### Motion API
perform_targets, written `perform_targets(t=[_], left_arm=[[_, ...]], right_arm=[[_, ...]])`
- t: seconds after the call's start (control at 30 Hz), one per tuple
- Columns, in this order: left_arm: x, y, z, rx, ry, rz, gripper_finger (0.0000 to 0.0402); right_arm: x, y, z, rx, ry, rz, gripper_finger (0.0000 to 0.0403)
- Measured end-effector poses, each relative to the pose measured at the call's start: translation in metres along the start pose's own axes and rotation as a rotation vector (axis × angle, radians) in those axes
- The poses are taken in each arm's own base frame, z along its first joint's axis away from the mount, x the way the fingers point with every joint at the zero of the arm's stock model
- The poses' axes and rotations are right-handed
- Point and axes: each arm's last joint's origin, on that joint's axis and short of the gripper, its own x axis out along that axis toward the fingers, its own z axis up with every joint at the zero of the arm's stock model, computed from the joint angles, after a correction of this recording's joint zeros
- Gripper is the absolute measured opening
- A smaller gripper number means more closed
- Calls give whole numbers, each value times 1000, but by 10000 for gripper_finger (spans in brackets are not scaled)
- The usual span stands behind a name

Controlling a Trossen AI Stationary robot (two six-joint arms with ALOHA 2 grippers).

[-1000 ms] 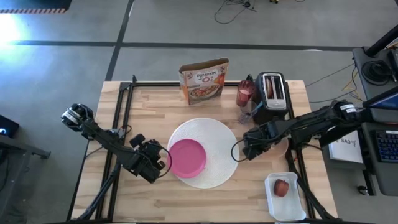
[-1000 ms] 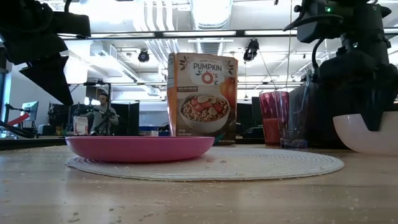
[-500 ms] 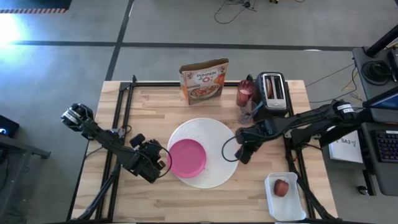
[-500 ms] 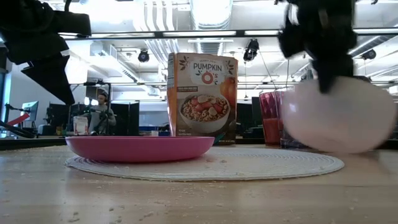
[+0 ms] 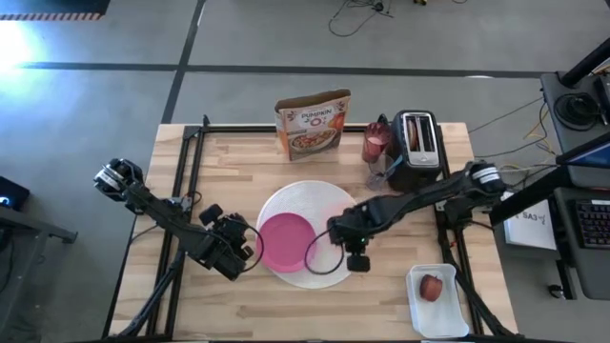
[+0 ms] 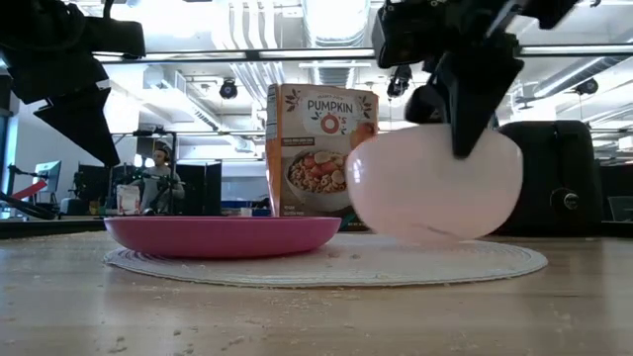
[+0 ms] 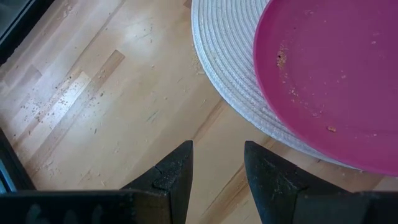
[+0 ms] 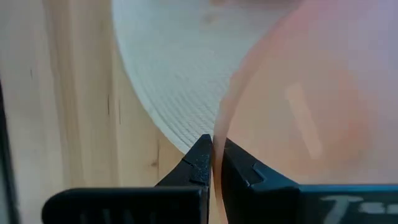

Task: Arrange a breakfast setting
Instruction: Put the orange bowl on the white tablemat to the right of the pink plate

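Your right gripper [image 5: 341,250] is pinching the rim of the translucent peach bowl [image 6: 433,184], its fingers shut on the thin wall as the right wrist view shows, so the bowl hangs from one edge. It hangs over the large round white woven plate [image 5: 345,202], just beside the smaller magenta plate [image 5: 288,242] lying on it, probably to be set down there. Only the low view tells you the bowl is clear of the white plate, not touching; from above that gap is lost. Your left gripper [image 7: 217,167] waits beside the white plate's edge, fingers apart and empty. Beyond the white plate stand the orange cereal box [image 5: 313,123] and pink translucent tumbler [image 5: 376,143].
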Motion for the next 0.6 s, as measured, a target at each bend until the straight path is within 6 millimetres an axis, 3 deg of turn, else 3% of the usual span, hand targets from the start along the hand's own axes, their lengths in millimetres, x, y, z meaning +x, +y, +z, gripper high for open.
perform_targets(t=[0.2, 0.43, 0.6], left_arm=[[0, 0, 0, 1, 8, -4, 127], [0, -1, 0, -11, 9, -12, 127], [0, -2, 0, -22, 10, -18, 127]], right_arm=[[11, 13, 5, -108, 78, -4, 11], [12, 15, 6, -37, 77, -5, 16], [9, 16, 6, -21, 70, -2, 45]])
